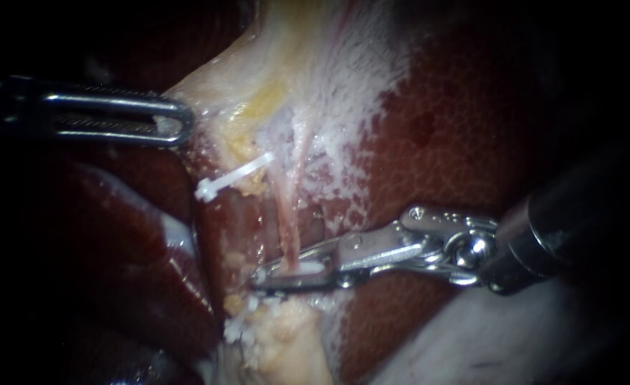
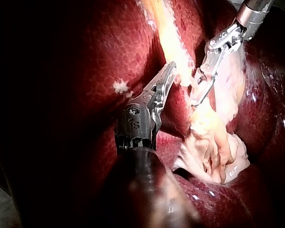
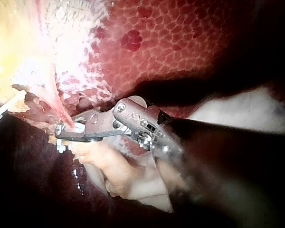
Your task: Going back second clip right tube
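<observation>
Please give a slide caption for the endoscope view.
Right instrument meets a pink tube at a white clip; another clip lies nearer the left instrument.

Bright polished metal is shown on the right instrument (image 1: 286, 274) at the tube (image 1: 286, 228); duller, ribbed metal is seen on the left instrument (image 1: 176, 122), well apart from the tube; the clip (image 1: 233, 177) just beside the tube looks matt white plastic; the liver (image 1: 457, 142) around the tube is wet and glossy.

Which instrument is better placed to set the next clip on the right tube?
Right: the right instrument straddles the tube with a white clip already set on it; the left instrument sits apart, beside pale tissue.
</observation>
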